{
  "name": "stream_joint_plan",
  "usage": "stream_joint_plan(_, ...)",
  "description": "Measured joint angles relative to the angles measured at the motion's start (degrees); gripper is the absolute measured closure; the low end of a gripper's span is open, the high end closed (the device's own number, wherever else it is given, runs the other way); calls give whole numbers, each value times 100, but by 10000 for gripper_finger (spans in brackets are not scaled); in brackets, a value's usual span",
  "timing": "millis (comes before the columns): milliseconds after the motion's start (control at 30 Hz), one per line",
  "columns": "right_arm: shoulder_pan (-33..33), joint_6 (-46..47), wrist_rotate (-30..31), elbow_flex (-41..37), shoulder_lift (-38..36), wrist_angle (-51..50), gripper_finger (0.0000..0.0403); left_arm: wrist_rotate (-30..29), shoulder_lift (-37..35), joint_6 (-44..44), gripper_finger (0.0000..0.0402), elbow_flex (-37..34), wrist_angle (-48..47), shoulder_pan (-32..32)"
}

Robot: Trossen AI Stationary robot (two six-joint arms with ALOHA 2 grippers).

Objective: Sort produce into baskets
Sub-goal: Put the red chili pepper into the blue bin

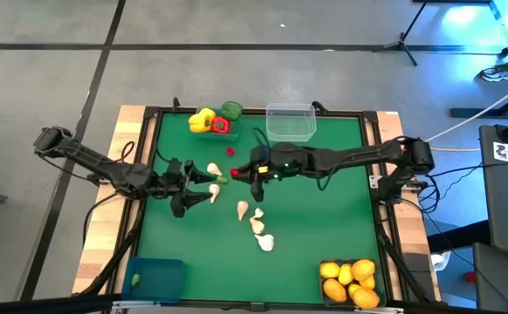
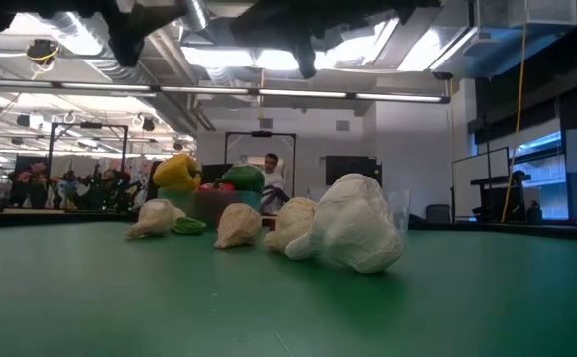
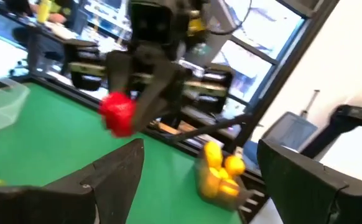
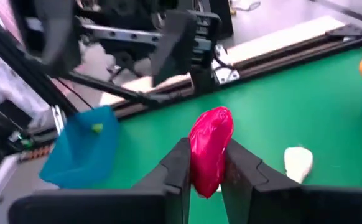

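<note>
My right gripper (image 1: 241, 173) is shut on a small glossy red piece (image 4: 209, 148) above the middle of the green table; it also shows in the left wrist view (image 3: 117, 114). My left gripper (image 1: 195, 185) is open and empty, just left of it, beside two white garlic bulbs (image 1: 214, 170) (image 1: 212, 193). Several more garlic bulbs (image 1: 259, 225) lie on the mat nearer the front. Yellow (image 1: 202, 119), green (image 1: 231, 111) and red (image 1: 220, 126) peppers stand at the far edge. My right gripper pinches the red piece between its two fingers (image 4: 178, 169), on the piece's two long sides (image 4: 199, 163). The piece lies along the fingers and sticks out past their tips. It is lifted clear of the mat.
A clear bin (image 1: 290, 122) stands at the far edge. A blue bin (image 1: 156, 277) with a small green piece (image 1: 135, 280) is at the near left. A bin of yellow-orange citrus (image 1: 350, 281) is at the near right. A tiny red piece (image 1: 230, 150) lies on the mat.
</note>
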Motion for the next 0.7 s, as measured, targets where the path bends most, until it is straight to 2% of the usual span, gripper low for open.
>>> stream_joint_plan(367, 362, -151, 315, -34, 23, 289, 343, 731, 289, -44, 94, -2, 1, 906)
stream_joint_plan(567, 357, -156, 444, -34, 23, 305, 343, 1268, 497, -71, 112, -2, 529, 1092)
stream_joint_plan(700, 357, -177, 542, -34, 23, 555, 343, 1308, 676, -171, 120, -1, 603, 1124)
